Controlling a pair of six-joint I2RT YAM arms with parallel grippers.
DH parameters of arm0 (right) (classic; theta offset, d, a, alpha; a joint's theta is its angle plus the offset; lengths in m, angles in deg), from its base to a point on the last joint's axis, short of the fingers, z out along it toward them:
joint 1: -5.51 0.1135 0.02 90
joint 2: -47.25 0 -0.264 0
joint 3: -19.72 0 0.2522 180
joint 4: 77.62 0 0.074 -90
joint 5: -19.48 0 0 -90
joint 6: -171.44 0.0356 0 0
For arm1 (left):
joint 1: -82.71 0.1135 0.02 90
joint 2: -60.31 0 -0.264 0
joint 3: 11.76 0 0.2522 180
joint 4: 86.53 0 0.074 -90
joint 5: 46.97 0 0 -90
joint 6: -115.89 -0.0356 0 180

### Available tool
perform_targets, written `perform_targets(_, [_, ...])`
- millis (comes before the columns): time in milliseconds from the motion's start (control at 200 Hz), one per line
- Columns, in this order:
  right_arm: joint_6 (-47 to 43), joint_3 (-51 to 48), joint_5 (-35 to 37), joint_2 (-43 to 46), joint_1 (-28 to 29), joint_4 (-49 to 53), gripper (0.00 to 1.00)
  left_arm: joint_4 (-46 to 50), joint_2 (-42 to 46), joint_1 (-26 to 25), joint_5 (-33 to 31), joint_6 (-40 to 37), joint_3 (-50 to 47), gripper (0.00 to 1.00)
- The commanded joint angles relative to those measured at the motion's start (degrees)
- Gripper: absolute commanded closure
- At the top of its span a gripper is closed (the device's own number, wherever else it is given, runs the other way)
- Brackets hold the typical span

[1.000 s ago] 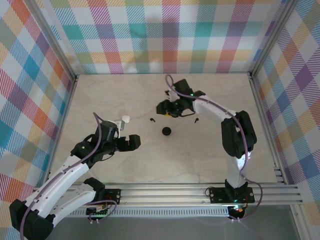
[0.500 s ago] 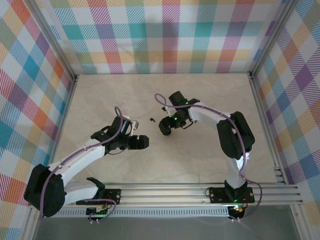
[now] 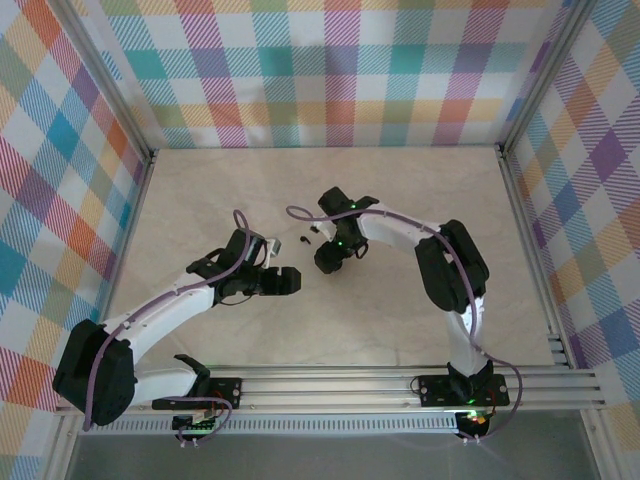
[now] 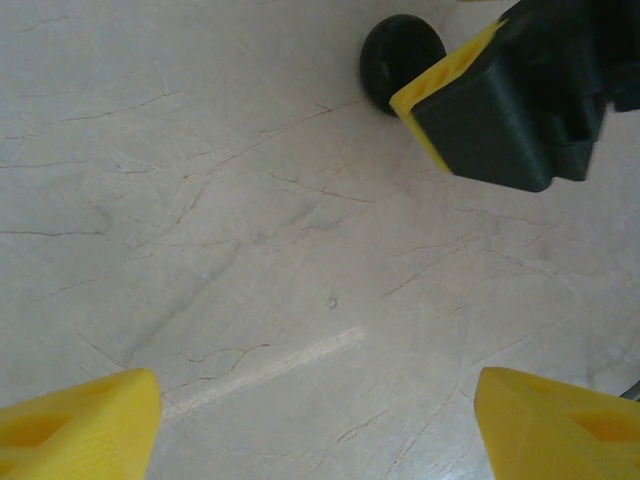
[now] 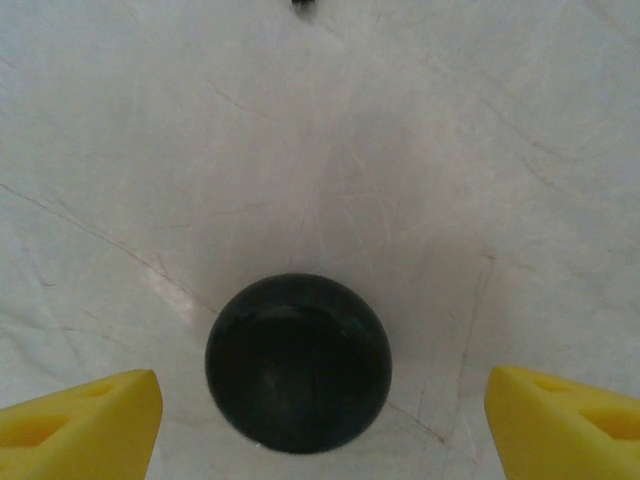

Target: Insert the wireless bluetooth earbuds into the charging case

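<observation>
Black earbud [image 3: 304,240] lies loose near the middle of the table [image 3: 180,200], just to the far-edge side of the round black case [image 5: 298,362], which looks closed. Right gripper [image 3: 331,257] hangs over the case, fingers spread wide to either side and gripping nothing; left gripper [image 4: 320,425] sits close by, equally spread and empty. Risk: the case is smooth and domed, so an off-centre squeeze could shoot it sideways into the earbud or the neighbouring gripper.

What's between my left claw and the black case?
Just bare table, as the left wrist view shows: the stretch from the left claw up to the black case has no earbud on it.
</observation>
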Motion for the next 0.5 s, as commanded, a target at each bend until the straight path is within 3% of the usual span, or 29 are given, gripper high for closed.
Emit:
perform_targets(0, [-2.3,1.8,0.8,-1.8,0.6,2.8,0.18,-0.6,1.0,0.9,0.6,-0.5,-0.6,0.2])
perform_targets(210, [-3.5,-0.6,-1.0,-1.9,0.8,-0.9,0.29,-2.0,-0.8,2.5,3.2,1.2,-0.4,0.32])
perform_targets(495, [-6.4,-3.3,-1.0,0.7,1.6,-4.4,0.5,-8.7,2.5,4.8,3.9,4.3,-4.4,0.27])
